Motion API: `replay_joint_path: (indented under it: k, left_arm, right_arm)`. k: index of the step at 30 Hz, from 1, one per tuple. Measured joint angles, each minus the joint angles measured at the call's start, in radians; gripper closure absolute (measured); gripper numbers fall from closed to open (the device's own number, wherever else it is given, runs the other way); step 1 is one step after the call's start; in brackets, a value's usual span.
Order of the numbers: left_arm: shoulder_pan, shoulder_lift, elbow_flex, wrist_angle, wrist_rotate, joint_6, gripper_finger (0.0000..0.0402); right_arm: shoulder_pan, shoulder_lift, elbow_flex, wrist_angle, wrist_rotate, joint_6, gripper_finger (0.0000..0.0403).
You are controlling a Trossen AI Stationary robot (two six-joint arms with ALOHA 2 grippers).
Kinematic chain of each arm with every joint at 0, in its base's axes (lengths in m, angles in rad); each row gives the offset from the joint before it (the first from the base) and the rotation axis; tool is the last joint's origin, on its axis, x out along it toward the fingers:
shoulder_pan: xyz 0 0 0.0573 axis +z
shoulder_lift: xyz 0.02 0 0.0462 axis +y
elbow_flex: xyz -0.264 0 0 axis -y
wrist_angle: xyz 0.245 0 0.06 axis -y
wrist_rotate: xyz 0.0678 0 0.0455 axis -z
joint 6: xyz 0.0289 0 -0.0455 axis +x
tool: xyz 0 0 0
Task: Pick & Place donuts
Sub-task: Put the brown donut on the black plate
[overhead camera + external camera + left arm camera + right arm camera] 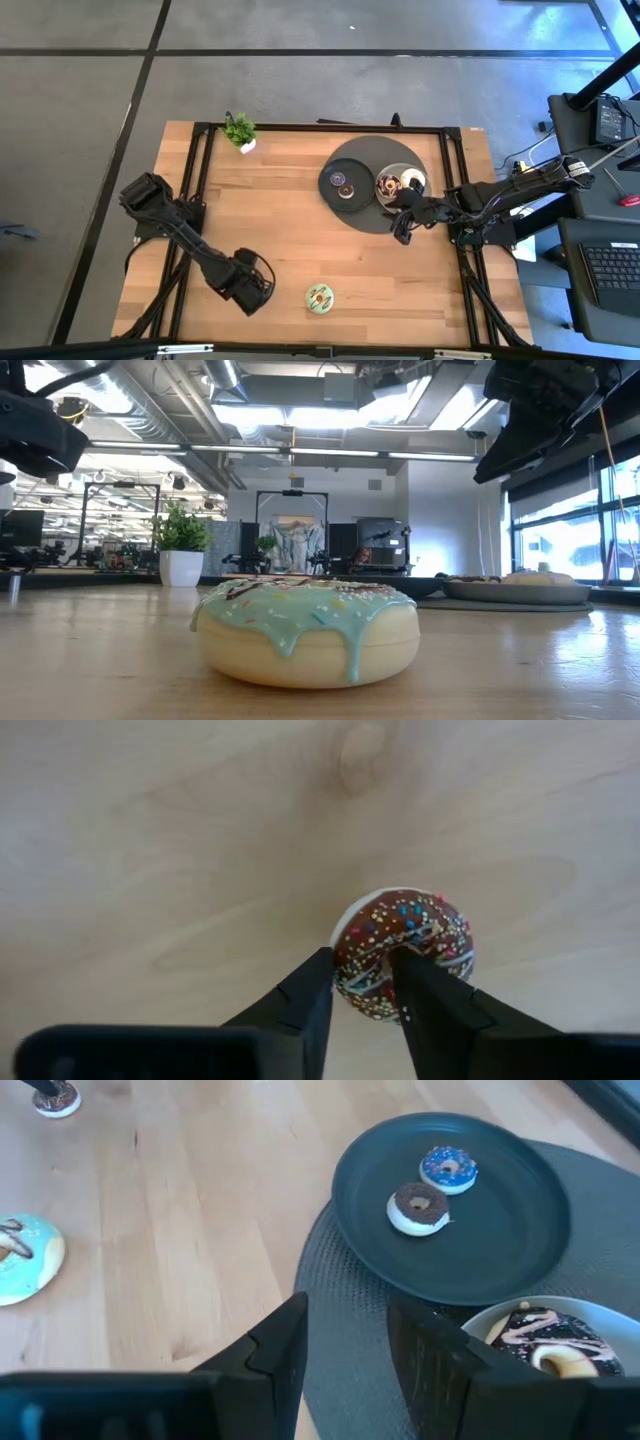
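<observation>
A small chocolate donut with coloured sprinkles (405,945) sits between the fingers of my left gripper (358,958), which is closing on it near the table's near edge (255,290). The high view hides this donut under the gripper. A mint-iced donut (320,296) (305,630) lies flat on the wood to the right of that gripper. On the dark plate (520,1250) lie a blue mini donut (448,1168) and a chocolate mini (418,1208). A chocolate donut with pink drizzle (550,1345) lies on a white dish. My right gripper (345,1305) (402,232) is open over the grey mat's near edge. My left gripper is closing on the sprinkled chocolate donut from above, fingers pointing down. One fingertip (400,965) lies over the donut's middle and the other (322,965) stands at its outer rim (345,935). Whether the donut is clear of the table I cannot tell.
A round grey mat (370,222) carries the plates on the table's far right part. A small potted plant (240,130) (181,545) stands at the far edge. Bare wood lies between the mint donut and the mat. The black table frame (300,126) runs along the edges.
</observation>
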Motion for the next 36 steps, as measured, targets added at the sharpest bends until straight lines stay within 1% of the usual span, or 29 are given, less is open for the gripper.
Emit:
replay_joint_path:
  k: [3,9,12,15,17,20,22,25,28,30,34,36]
  left_arm:
    - [0.004,0.000,0.000,-0.011,0.001,0.025,0.0328]
    - [0.013,0.000,0.000,-0.010,0.001,0.037,0.0371]
    - [0.020,-0.004,0.004,-0.013,-0.034,0.055,0.0391]
    - [0.055,-0.034,0.027,-0.012,-0.086,0.129,0.0395]
    - [0.099,-0.053,0.045,-0.011,-0.104,0.211,0.0395]
    - [0.196,-0.078,0.078,-0.002,-0.149,0.379,0.0397]
    - [0.275,-0.084,0.112,0.003,-0.171,0.517,0.0397]
    - [0.408,-0.085,0.165,0.026,-0.173,0.755,0.0398]
    - [0.543,-0.085,0.195,0.144,-0.173,0.986,0.0398]
    - [0.630,-0.085,0.200,0.239,-0.162,1.113,0.0398]
    - [0.781,-0.071,0.201,0.428,-0.118,1.286,0.0398]
    - [0.839,-0.052,0.201,0.503,-0.075,1.353,0.0398]
  right_arm:
    - [0.000,0.000,0.000,0.000,0.018,0.000,0.0263]
    - [0.000,0.000,0.000,0.000,0.019,-0.008,0.0263]
    - [0.000,0.000,0.000,0.000,0.020,-0.022,0.0263]
    - [0.000,0.000,0.000,0.000,0.020,-0.021,0.0263]
    - [0.000,0.000,0.000,0.000,0.020,-0.021,0.0263]
    - [0.000,0.000,0.000,0.001,0.022,-0.020,0.0263]
    - [0.000,0.000,0.000,0.001,0.022,-0.018,0.0263]
    - [0.000,0.000,0.000,0.001,0.024,0.014,0.0263]
    - [0.000,0.000,0.000,0.000,0.039,0.052,0.0263]
    - [0.000,0.000,0.000,-0.003,0.045,0.076,0.0263]
    - [0.000,0.000,0.000,-0.019,0.048,0.117,0.0263]
    - [0.000,0.000,0.000,-0.026,0.058,0.137,0.0263]
